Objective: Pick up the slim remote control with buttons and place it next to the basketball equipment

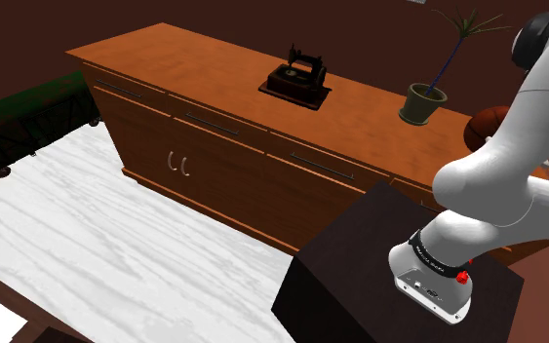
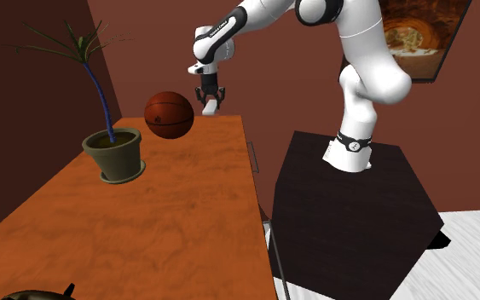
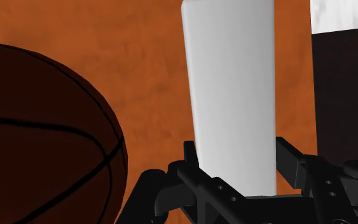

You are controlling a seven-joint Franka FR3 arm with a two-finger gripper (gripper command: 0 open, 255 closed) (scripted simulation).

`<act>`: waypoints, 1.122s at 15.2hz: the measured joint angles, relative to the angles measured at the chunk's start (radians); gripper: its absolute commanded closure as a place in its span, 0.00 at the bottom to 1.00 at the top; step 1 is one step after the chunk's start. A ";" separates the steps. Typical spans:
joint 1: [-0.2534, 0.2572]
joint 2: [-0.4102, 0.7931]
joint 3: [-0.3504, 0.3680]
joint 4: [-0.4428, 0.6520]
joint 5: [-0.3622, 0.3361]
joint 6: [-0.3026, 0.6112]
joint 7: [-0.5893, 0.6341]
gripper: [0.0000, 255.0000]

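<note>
A plain white slim remote (image 3: 231,95) is clasped between my gripper's (image 3: 238,175) two black fingers. No buttons are drawn on it. In the second exterior view, my gripper (image 2: 206,98) points down and holds the remote (image 2: 210,107) low over the far end of the orange-brown sideboard top (image 2: 170,213). It is just to the right of the dark orange basketball (image 2: 169,114). In the wrist view the basketball (image 3: 37,133) lies close beside the remote. I cannot tell whether the remote touches the top. In the shoulder view the basketball (image 1: 485,123) peeks out behind my arm.
A potted plant (image 2: 114,155) stands on the sideboard nearer than the ball, also seen in the shoulder view as a pot (image 1: 424,102). A black sewing machine (image 1: 297,78) sits mid-sideboard. My dark stand (image 2: 357,213) is beside the sideboard's edge.
</note>
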 measured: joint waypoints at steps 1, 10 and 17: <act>-0.002 0.005 0.003 -0.004 0.005 0.009 -0.003 1.00; -0.027 0.075 0.045 -0.027 0.059 0.092 -0.032 1.00; -0.054 0.134 0.081 -0.033 0.102 0.151 -0.059 1.00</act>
